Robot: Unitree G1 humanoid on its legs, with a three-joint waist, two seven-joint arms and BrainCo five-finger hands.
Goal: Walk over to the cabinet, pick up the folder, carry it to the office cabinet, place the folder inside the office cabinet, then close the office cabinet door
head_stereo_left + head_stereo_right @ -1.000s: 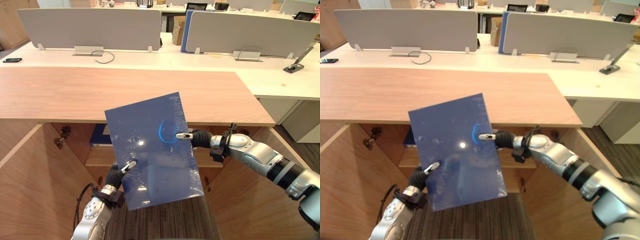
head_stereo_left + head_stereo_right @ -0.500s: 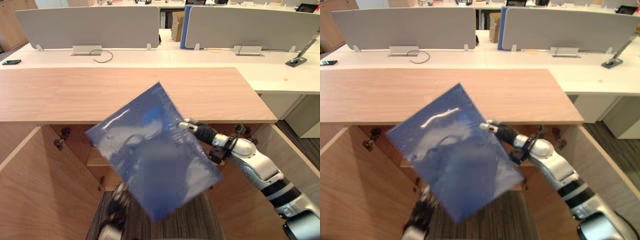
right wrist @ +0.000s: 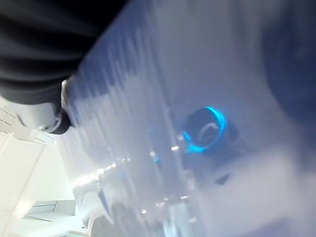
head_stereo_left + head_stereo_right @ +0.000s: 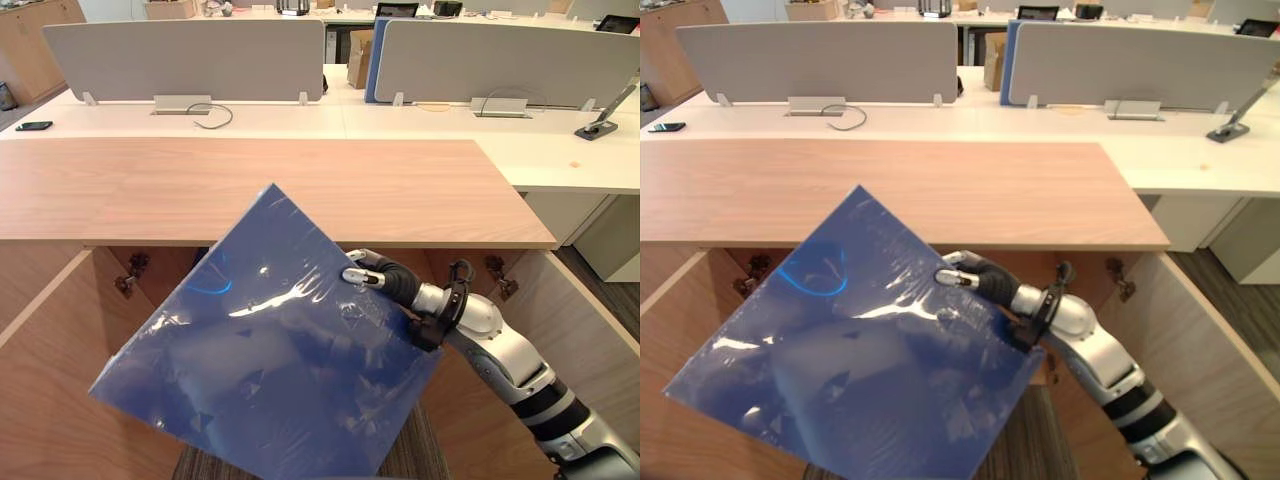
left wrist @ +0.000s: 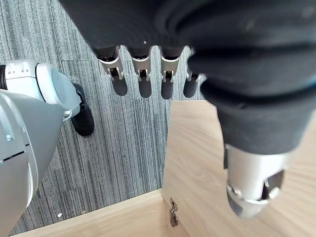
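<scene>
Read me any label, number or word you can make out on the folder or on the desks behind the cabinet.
None can be read.
The blue folder, pinched in the right hand, shows bare glossy plastic with no label.
Any print on the cardboard box on the far desk is too small to read.

Set on the head for both eye views, pitched down and forward over the wooden cabinet top [image 4: 300, 190] toward the white desk [image 4: 420, 125] and grey dividers [image 4: 190, 55] beyond. Same scene in both, offset slightly sideways, with the blue folder [image 4: 270, 370] close below the lenses and the right hand [image 4: 390, 285] at its edge. From the left wrist, aimed straight down past the left hand [image 5: 144, 79] at the carpet floor [image 5: 123, 143] and a wooden cabinet panel [image 5: 197, 163]. From the right wrist, facing the folder's surface from very near.
</scene>
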